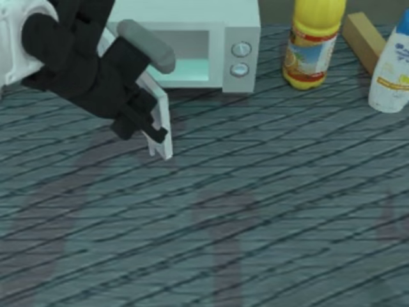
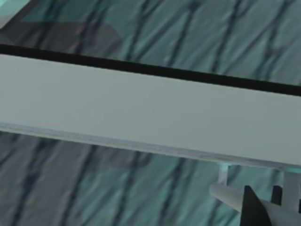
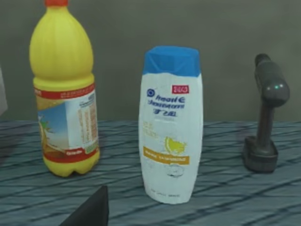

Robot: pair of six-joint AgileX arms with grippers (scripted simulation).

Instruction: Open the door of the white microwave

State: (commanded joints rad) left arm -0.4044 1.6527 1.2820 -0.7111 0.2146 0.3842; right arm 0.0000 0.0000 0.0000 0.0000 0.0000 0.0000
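The white microwave (image 1: 239, 25) stands at the back of the table, left of centre, its two silver knobs (image 1: 240, 59) facing front and its pale teal interior (image 1: 188, 64) exposed. The door (image 1: 164, 121) is swung outward towards the table's front and stands edge-on. My left gripper (image 1: 148, 131) sits at the door's free end, shut on its handle. In the left wrist view the door's white edge (image 2: 141, 108) runs across the picture, and the pale handle bar (image 2: 225, 195) lies between my dark fingertips (image 2: 254, 209). My right arm is outside the top view; only a dark corner of its gripper (image 3: 91, 212) shows.
A yellow juice bottle (image 1: 313, 41) stands right of the microwave. Further right are a wooden block (image 1: 364, 38) and a white shampoo bottle with a blue cap (image 1: 393, 64). A dark grey drill-like tool (image 3: 265, 117) stands beyond them in the right wrist view.
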